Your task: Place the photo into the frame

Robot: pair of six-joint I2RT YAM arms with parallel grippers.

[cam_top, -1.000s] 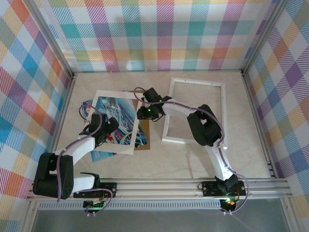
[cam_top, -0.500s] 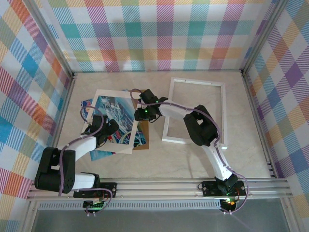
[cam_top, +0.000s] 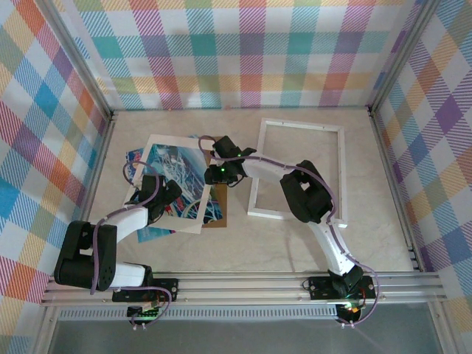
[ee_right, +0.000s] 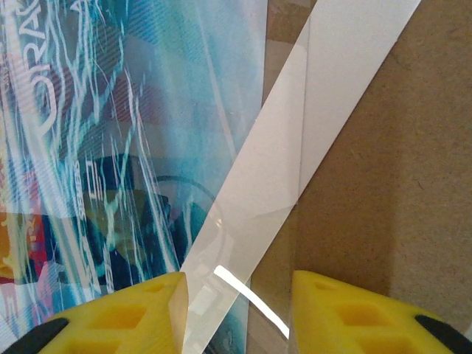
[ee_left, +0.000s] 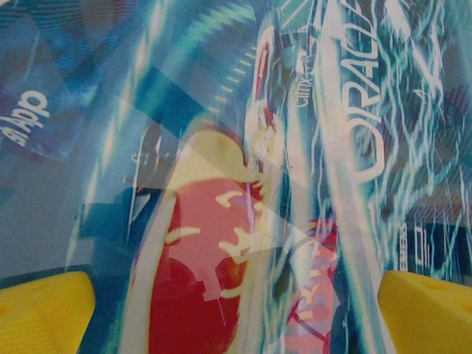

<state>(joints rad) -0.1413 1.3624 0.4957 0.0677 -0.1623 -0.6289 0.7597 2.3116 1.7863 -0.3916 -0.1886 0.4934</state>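
Trouble spots first, from overhead: the photo (cam_top: 171,177) lies left of centre under the cream mat (cam_top: 177,226), with the brown backing board (cam_top: 218,220) peeking out beneath, and the frame (cam_top: 301,124) sits well apart to the right. Now the left gripper (cam_top: 168,198) is low over the photo's near part and the right gripper (cam_top: 214,164) is over the mat's right edge. That's three thin sheets stacked, so drag one and the others may slide with it.

Left wrist view: fingertips (ee_left: 44,313) spread as wide as they go, gripping nothing, the photo's red patch right below them. Close from here and the pads could crease the print, or simply skate off its glossy face.

Right wrist view: fingers (ee_right: 125,310) partway apart, straddling the mat strip where it crosses the photo's edge onto the board, nothing visibly pinched. A grab here risks catching the mat instead of the photo, I reckon, or lifting both together.
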